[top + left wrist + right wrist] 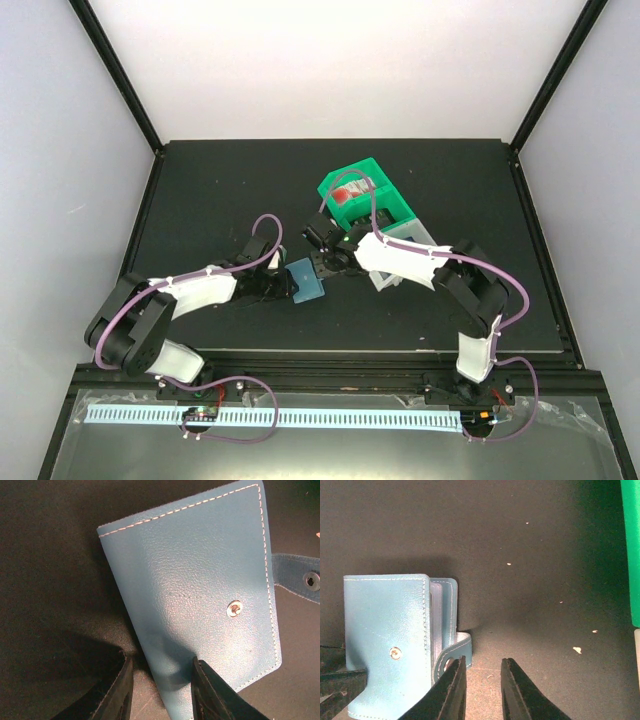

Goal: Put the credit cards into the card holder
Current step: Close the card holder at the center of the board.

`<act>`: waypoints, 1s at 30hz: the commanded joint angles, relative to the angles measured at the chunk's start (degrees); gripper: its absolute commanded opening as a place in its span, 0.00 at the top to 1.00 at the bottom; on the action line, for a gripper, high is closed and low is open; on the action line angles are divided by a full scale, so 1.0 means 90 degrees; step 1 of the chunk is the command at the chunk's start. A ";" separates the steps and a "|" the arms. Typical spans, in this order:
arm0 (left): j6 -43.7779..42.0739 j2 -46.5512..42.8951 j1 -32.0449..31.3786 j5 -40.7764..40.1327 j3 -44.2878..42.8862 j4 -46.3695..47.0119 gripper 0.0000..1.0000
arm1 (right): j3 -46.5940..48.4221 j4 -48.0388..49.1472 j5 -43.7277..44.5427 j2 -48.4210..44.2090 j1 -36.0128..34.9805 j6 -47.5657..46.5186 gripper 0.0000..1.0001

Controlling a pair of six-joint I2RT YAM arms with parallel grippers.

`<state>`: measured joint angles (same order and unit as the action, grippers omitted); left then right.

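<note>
Wallet (pixel 306 281) sits centre of the top view, its left edge between the left gripper (pixel 161 667) fingers, likely steadying it; clamped or not, cannot tell. Right gripper (pixel 483 662) jaws are narrow with nothing between, just beside the tab (pixel 452 652) — probably to pull it open. Cards (pixel 350 192) lie in the green bin (pixel 390 200), upper right of the wallet.

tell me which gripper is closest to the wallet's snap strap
The right gripper: it hangs right beside the loose strap at the open edge of the wallet, while the left gripper sits at the opposite side, away from it.
</note>
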<state>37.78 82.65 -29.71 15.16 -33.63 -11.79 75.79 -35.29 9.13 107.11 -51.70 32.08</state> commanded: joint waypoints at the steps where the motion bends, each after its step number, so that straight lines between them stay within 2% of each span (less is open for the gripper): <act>1: 0.0053 0.0308 -0.0016 -0.0533 0.0043 -0.0455 0.66 | 0.0026 0.0111 -0.0082 0.0048 -0.0008 -0.0013 0.74; 6: 0.0074 0.0318 -0.0011 -0.0523 0.0055 -0.0447 0.66 | -0.0197 0.0667 -0.0845 -0.0196 -0.0014 -0.0210 0.62; 10: 0.0076 0.0327 -0.0016 -0.0486 0.0045 -0.0399 0.66 | -0.0152 0.0687 -0.0990 -0.0046 -0.0013 -0.0217 0.60; 18: 0.0061 0.0347 -0.0017 -0.0473 0.0006 -0.0415 0.67 | -0.0025 0.0485 -0.0470 0.0122 -0.0014 -0.0087 0.73; 26: 0.0067 0.0357 -0.0019 -0.0473 0.0004 -0.0438 0.67 | 0.0065 0.0369 -0.0416 0.0223 -0.0007 -0.0081 0.78; 30: 0.0060 0.0357 -0.0015 -0.0474 0.0001 -0.0432 0.67 | 0.0066 0.0338 -0.0333 0.0204 -0.0015 -0.0055 0.85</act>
<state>38.13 83.53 -29.71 15.05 -34.37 -11.75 75.13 -31.55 4.21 108.60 -51.70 31.00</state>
